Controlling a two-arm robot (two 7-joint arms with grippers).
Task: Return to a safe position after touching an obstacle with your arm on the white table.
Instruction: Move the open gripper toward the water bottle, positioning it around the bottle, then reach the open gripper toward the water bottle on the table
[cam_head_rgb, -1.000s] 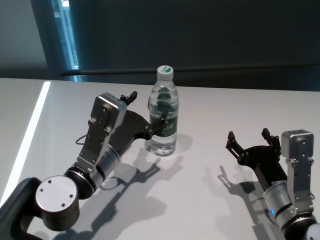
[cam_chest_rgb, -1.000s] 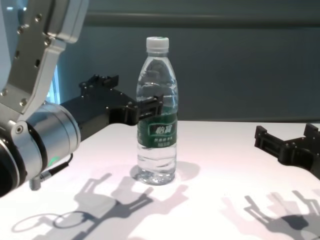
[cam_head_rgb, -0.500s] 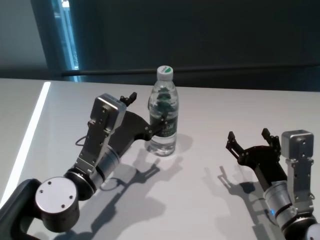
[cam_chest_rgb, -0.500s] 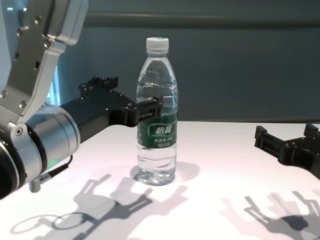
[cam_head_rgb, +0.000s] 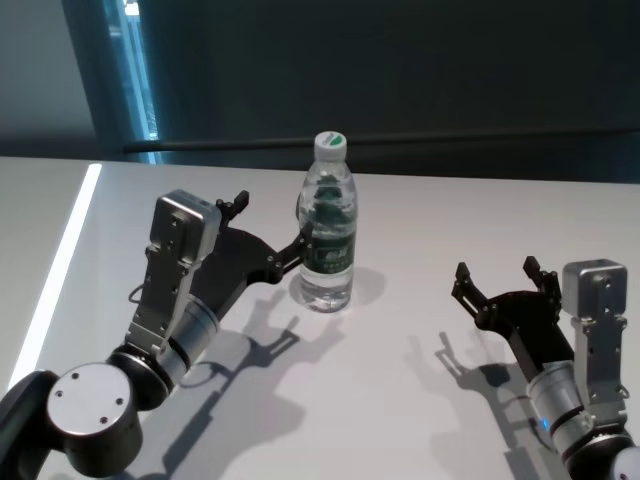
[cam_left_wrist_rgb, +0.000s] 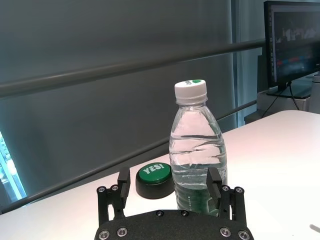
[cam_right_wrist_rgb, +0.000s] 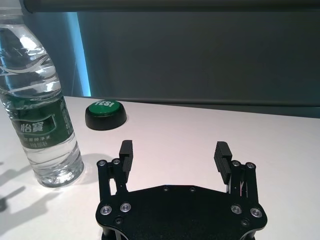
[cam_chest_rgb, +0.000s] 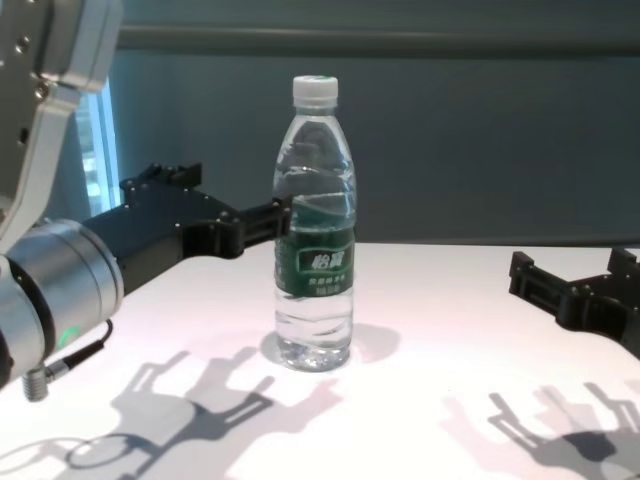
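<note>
The obstacle, a clear water bottle (cam_head_rgb: 328, 225) with a white cap and green label, stands upright on the white table (cam_head_rgb: 450, 215). My left gripper (cam_head_rgb: 270, 222) is open, just left of the bottle. One of its fingertips (cam_chest_rgb: 281, 209) lies at the bottle's left edge at label height; contact cannot be told. In the left wrist view the bottle (cam_left_wrist_rgb: 198, 165) rises just beyond the open gripper (cam_left_wrist_rgb: 169, 180). My right gripper (cam_head_rgb: 497, 272) rests open and empty at the right, well apart from the bottle (cam_right_wrist_rgb: 42, 115).
A green round button (cam_right_wrist_rgb: 105, 113) with white lettering sits on the table behind the bottle, also seen as the button (cam_left_wrist_rgb: 154, 178) past my left fingers. A dark wall and rail run along the table's far edge.
My left arm has swung leftward, drawing its gripper back from around the bottle to its left side. The bottle and the right arm have not moved.
</note>
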